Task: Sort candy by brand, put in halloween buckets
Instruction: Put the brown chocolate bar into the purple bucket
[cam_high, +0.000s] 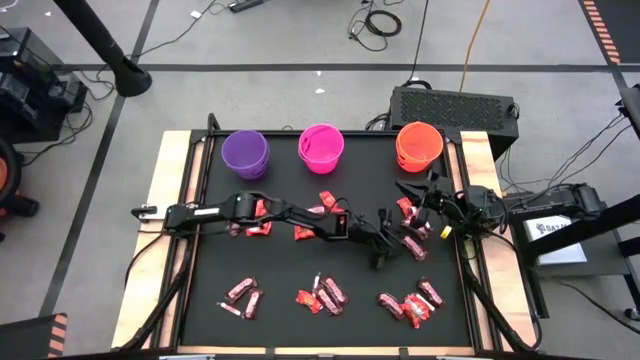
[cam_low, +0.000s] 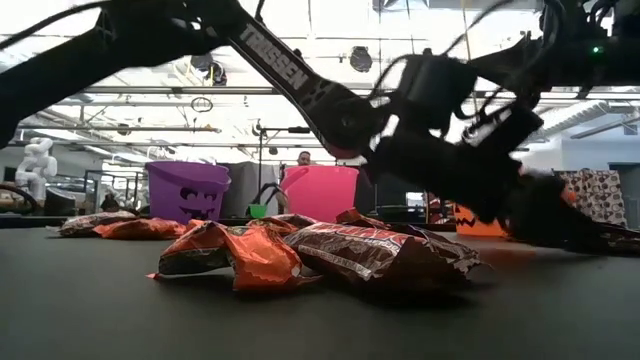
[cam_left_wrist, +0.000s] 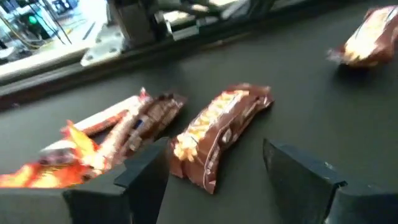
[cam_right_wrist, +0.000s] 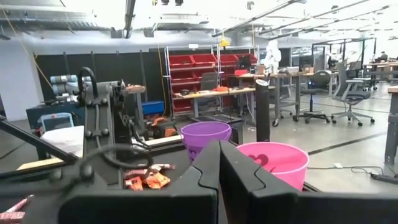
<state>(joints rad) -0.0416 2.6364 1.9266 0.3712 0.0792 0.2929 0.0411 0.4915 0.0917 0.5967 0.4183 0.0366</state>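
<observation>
Two tools work over the black bench. Left tool reaches far across to the right-centre of the mat, low, its fingers spread apart with nothing between them; a brown bar lies on the mat just ahead of the gap, its long axis running away from the tool and slightly aslant. Beside that bar lie a second brown bar and an orange wrapper, overlapping one another. Another piece sits well apart, farther off. Print on these wrappers is too blurred to read.

Right tool hangs near the bench's right edge, just in front of the orange bucket, fingers pressed together and holding nothing.

Candy is scattered in clusters: red pieces under the left arm, a red piece at the centre, dark maroon pieces by the left tool, and a front row of three groups. From bench level, an orange and a dark red wrapper lie piled in the foreground.

Three buckets stand in a row along the far edge: purple bucket, pink bucket, then the orange one. The purple one bears a dark jack-o'-lantern face.

"TROSSEN" is printed in white on the arm. A black box stands behind the bench.
</observation>
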